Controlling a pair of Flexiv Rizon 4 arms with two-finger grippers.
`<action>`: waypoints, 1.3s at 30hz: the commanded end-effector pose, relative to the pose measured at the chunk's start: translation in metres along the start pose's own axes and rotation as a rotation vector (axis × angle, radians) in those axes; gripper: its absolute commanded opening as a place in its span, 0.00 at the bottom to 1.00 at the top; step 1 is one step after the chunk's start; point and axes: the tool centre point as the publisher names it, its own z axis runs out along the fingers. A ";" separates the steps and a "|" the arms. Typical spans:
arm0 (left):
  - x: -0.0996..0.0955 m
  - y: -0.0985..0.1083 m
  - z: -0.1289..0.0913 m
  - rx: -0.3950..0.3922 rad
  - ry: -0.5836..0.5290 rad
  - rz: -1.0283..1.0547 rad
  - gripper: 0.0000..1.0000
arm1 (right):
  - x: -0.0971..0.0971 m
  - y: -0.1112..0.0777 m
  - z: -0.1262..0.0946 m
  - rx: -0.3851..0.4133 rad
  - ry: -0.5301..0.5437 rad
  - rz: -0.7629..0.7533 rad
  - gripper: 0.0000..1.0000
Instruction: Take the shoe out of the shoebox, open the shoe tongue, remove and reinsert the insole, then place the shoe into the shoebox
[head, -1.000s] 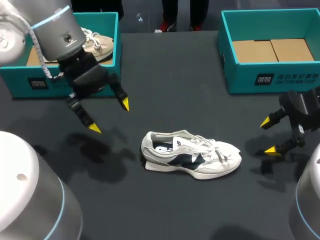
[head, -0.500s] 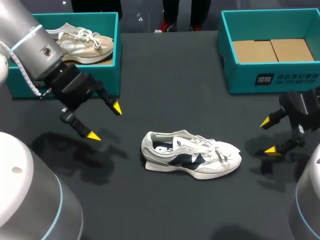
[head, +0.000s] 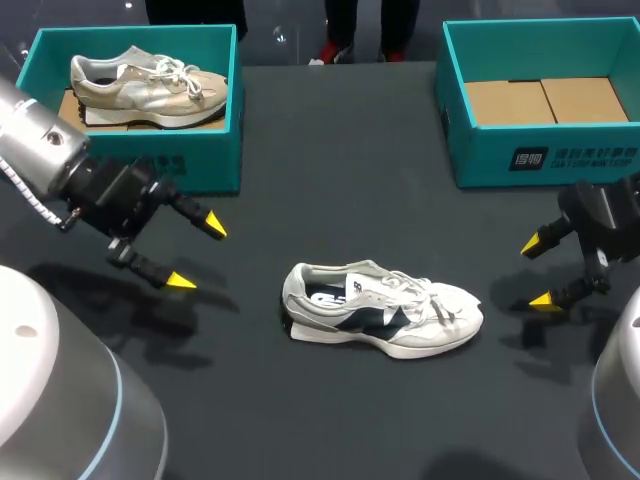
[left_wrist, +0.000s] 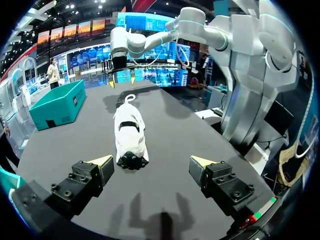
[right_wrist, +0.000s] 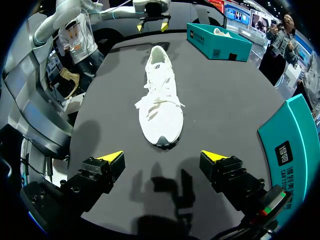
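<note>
Shoe (head: 385, 310) was set upright on table (head: 340, 150) | left gripper (head: 198, 254), right gripper (head: 537, 272) were spread, empty | heel was best pinned before tongue-lifting

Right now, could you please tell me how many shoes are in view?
2. A white-and-navy sneaker lies mid-table; a beige sneaker sits inside the teal cardboard shoebox at the left. No other shows.
</note>
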 end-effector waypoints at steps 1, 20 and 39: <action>0.001 0.018 0.015 0.056 -0.057 -0.022 1.00 | 0.001 0.000 0.000 0.001 -0.001 0.000 1.00; 0.010 0.072 0.030 0.247 -0.179 -0.107 1.00 | 0.001 0.000 0.000 0.001 -0.001 0.000 1.00; 0.003 0.081 0.039 0.289 -0.202 -0.114 1.00 | 0.001 0.000 0.000 0.001 -0.001 0.000 1.00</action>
